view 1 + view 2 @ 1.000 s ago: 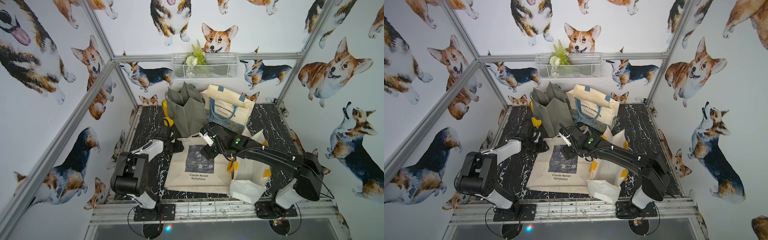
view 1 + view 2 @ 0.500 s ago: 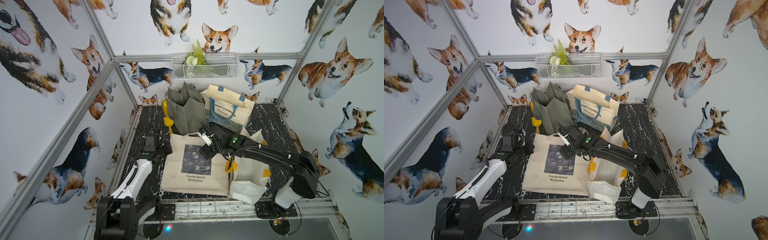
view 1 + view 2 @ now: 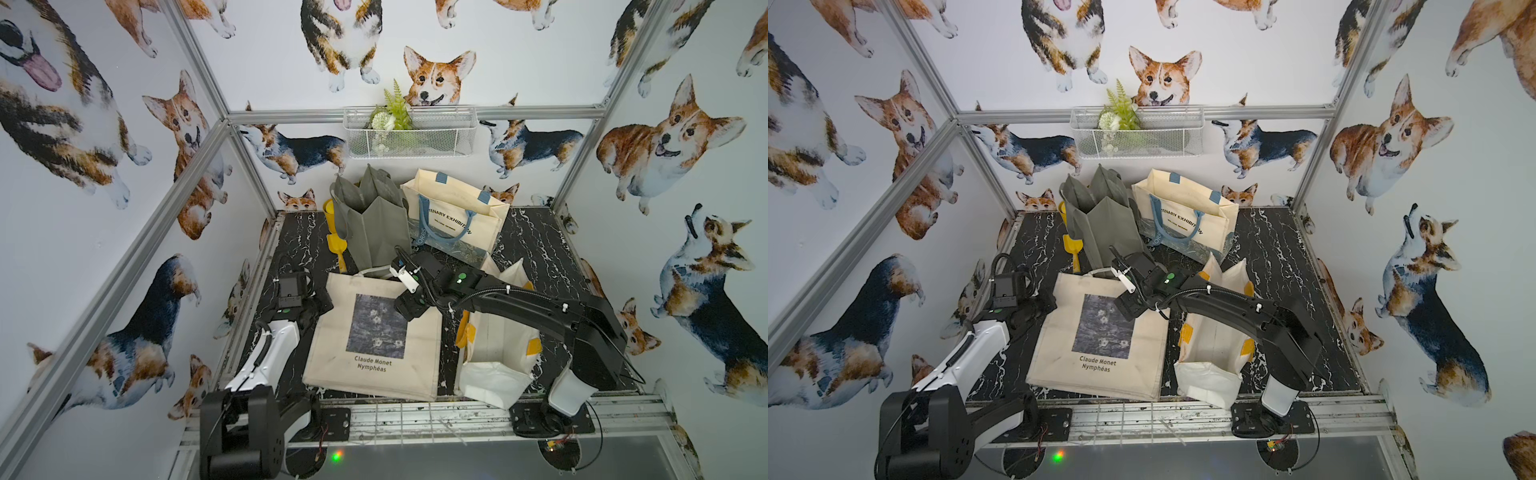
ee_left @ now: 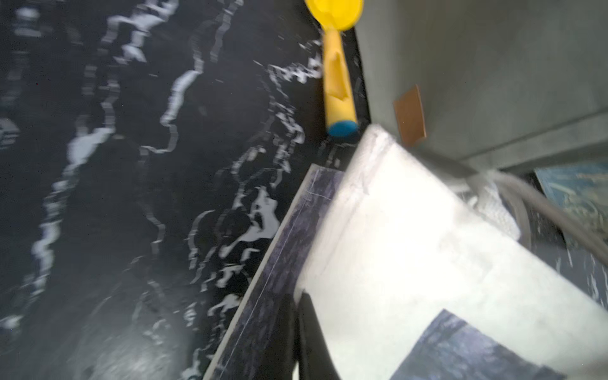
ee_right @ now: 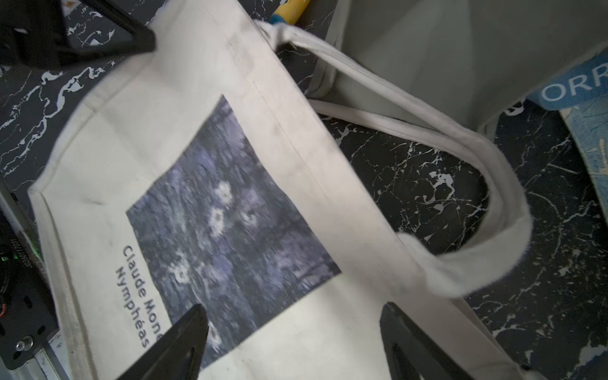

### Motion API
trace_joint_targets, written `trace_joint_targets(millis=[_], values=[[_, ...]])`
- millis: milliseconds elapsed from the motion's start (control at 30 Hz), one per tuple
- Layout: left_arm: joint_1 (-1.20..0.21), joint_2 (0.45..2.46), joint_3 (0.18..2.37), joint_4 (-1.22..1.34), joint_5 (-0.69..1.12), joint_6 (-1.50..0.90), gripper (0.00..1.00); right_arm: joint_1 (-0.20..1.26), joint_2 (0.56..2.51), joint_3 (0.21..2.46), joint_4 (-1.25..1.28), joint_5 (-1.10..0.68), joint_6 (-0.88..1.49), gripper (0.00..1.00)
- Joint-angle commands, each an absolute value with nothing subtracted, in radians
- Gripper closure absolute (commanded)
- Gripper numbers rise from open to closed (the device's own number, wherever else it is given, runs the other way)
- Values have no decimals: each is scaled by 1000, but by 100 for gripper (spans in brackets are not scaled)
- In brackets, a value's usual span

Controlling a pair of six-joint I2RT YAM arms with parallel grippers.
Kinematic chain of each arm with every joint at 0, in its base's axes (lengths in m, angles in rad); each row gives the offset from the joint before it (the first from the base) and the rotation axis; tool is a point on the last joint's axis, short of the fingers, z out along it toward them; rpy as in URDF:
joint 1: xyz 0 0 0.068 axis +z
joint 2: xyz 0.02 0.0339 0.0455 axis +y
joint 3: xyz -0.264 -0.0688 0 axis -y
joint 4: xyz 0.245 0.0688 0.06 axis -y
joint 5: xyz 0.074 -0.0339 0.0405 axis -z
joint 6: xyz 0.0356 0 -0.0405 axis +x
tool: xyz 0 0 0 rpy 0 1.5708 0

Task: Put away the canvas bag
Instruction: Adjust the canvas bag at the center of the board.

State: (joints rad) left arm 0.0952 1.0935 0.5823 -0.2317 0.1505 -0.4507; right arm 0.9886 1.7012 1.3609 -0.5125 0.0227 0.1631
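The cream canvas bag [image 3: 374,340] with the dark blue water-lily print is lying flat on the black marble tabletop [image 3: 540,257], toward the near edge. Its pale cloth handles [image 5: 460,148] are trailing toward the upright grey felt bag [image 3: 370,224] at the far side. The left gripper [image 3: 323,302] is pressing its jaws fully together on the bag's left edge close to the far-left corner (blurred in the wrist view, cloth showing on both sides of a dark finger [image 4: 311,342]), while the right gripper [image 5: 294,309] is hovering over the far right corner of the print, jaws standing wide apart and holding nothing.
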Motion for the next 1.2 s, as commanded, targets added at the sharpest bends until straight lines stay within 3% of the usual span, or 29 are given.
trace_joint_targets(millis=[0,233,400,500,633,833,1033,1167], values=[[133,998,568,-261,19,-588,100,989,1724,1375,-539,25,186,15],[133,983,476,-320,60,-721,100,983,1826,1425,-581,4,175,13],[133,986,464,-292,124,-643,61,922,1873,1411,-549,-52,222,12],[133,1034,480,-288,169,-625,53,904,1908,1428,-532,-44,216,12],[133,1076,498,-285,190,-624,47,885,1996,1508,-557,-27,211,11],[94,916,596,-419,133,-518,38,881,2049,1573,-623,47,192,11],[-147,925,666,-473,166,-465,35,875,1987,1560,-618,70,222,10],[-274,1013,692,-478,167,-425,33,841,1935,1548,-567,-15,323,10]])
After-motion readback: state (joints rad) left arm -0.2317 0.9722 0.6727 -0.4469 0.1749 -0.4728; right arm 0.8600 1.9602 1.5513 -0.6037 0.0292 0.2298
